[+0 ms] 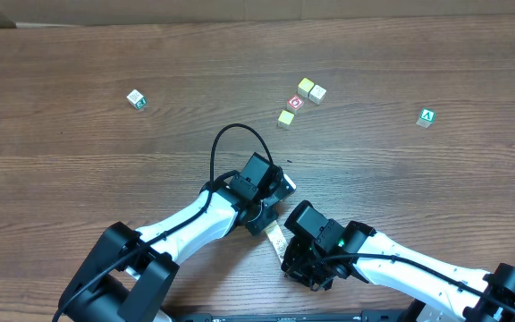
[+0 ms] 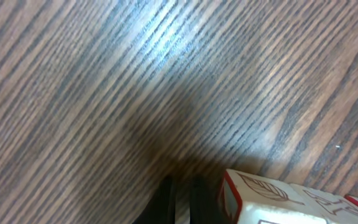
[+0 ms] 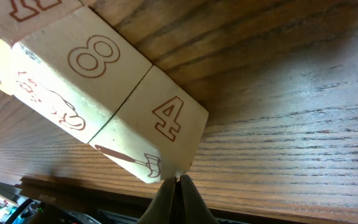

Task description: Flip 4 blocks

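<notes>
Four of the six loose blocks far across the table are these: a white one with a green mark (image 1: 135, 98) at the left, then a pale yellow one (image 1: 305, 87), a cream one (image 1: 317, 93) and a yellowish one (image 1: 286, 117) near the middle. Both grippers sit at the near side, far from them. Between the grippers lies a short row of cream printed cubes (image 1: 274, 235). My left gripper (image 1: 267, 223) (image 2: 183, 202) is shut and empty, a leaf-printed cube (image 2: 272, 196) just to its right. My right gripper (image 1: 289, 261) (image 3: 179, 186) is shut, its tip touching the lower corner of the cube marked 4 (image 3: 160, 124), beside the 8 cube (image 3: 86, 68).
A red-faced cube with a white ring (image 1: 295, 103) sits among the middle group. A green cube with a white A (image 1: 427, 117) stands alone at the far right. The table's near edge (image 3: 272, 211) runs just below the right gripper. A black cable (image 1: 240, 134) loops above the left wrist.
</notes>
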You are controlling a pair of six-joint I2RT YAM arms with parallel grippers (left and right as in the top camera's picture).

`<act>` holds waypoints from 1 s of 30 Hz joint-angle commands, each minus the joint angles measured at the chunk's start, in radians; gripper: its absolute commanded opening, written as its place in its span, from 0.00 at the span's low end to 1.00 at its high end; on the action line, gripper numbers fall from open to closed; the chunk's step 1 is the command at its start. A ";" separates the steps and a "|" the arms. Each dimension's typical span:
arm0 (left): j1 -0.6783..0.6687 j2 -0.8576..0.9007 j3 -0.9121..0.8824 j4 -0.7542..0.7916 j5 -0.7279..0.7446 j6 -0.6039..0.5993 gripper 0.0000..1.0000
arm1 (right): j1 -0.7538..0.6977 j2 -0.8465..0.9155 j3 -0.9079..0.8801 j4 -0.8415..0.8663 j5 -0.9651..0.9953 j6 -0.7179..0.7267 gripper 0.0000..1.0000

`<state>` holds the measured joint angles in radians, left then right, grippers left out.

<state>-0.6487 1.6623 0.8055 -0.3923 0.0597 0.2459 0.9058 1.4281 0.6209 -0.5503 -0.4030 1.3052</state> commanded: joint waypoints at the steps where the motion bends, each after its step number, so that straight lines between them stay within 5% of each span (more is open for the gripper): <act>1: -0.008 0.051 -0.036 0.002 -0.043 0.037 0.04 | 0.005 -0.001 0.007 0.000 0.019 0.005 0.04; 30: -0.010 0.051 -0.036 0.008 -0.033 0.047 0.04 | 0.005 -0.001 0.007 0.025 0.095 0.012 0.04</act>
<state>-0.6487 1.6657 0.8047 -0.3725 0.0551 0.2661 0.9062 1.4281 0.6209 -0.5442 -0.3401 1.3094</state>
